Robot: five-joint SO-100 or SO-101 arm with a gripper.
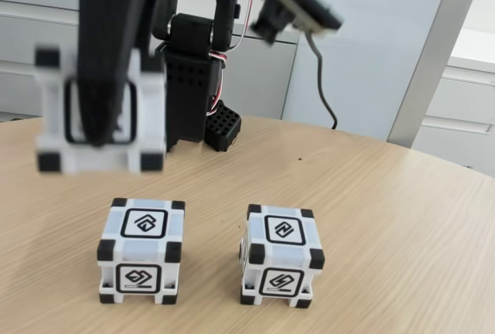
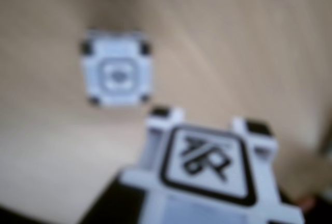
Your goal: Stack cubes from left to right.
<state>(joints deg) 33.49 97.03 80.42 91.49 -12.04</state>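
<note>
1. The gripper is closed on a cube, the carried cube, and holds it in the air above the left part of the desk in the fixed view. A black finger crosses the cube's front face. The picture is motion-blurred, so the exact contact line is hard to tell.
2. In the wrist view the carried cube sits close under the camera with one glyph face turned up. It looks roughly level there.
3. My guess is that the cube is light, hard plastic, stiff and fairly smooth. The flat opposite faces between the black corner blocks look like the best place to pinch it. A corner grip would likely slip or twist.
4. A cube has no long axis. What matters is keeping its faces square to the cube beneath.
5. Below, the left cube rests on the desk, glyph faces up and forward. In the wrist view it lies up and left of the carried one.
6. The right cube stands apart from the left cube, turned slightly.
</note>
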